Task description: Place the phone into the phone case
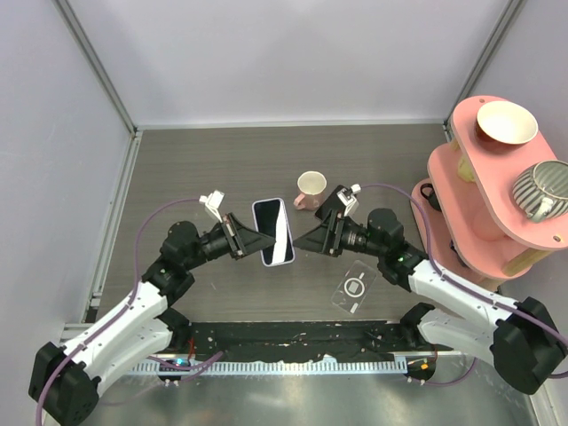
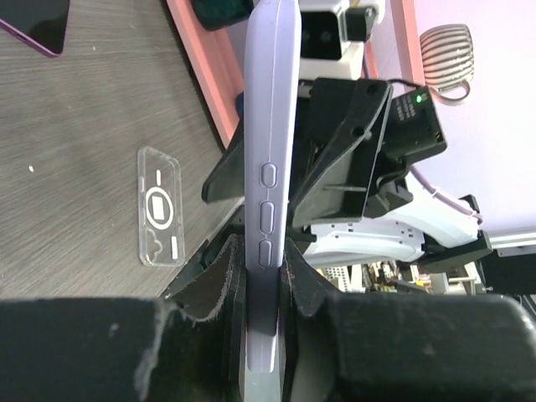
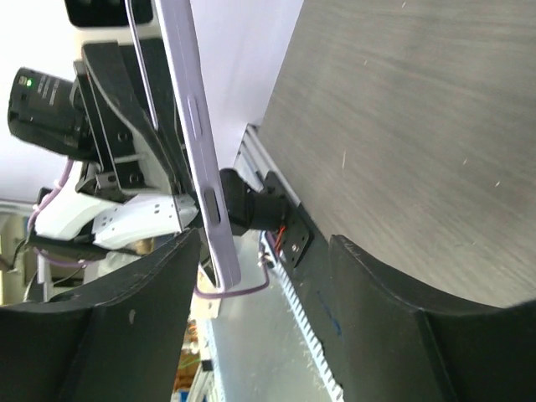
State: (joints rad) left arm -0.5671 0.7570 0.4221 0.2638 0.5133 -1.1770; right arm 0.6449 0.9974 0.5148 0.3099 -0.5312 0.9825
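Observation:
The phone (image 1: 272,229) has a dark screen and a lavender rim. It hangs above the table, screen up, between the two arms. My left gripper (image 1: 256,241) is shut on its left edge. In the left wrist view the lavender side with button covers (image 2: 270,109) stands clamped between my pads (image 2: 219,285). My right gripper (image 1: 307,241) is open at the phone's right edge. In the right wrist view the phone's corner (image 3: 219,260) sits between the spread fingers (image 3: 142,327), close to the left one. A clear phone case (image 1: 353,287) lies flat on the table and also shows in the left wrist view (image 2: 159,205).
A pink cup (image 1: 310,188) stands just behind the phone. A pink two-level shelf (image 1: 470,191) at the right carries a bowl (image 1: 507,122) and a striped mug (image 1: 541,188). A dark flat thing with a purple rim (image 2: 33,23) lies on the table.

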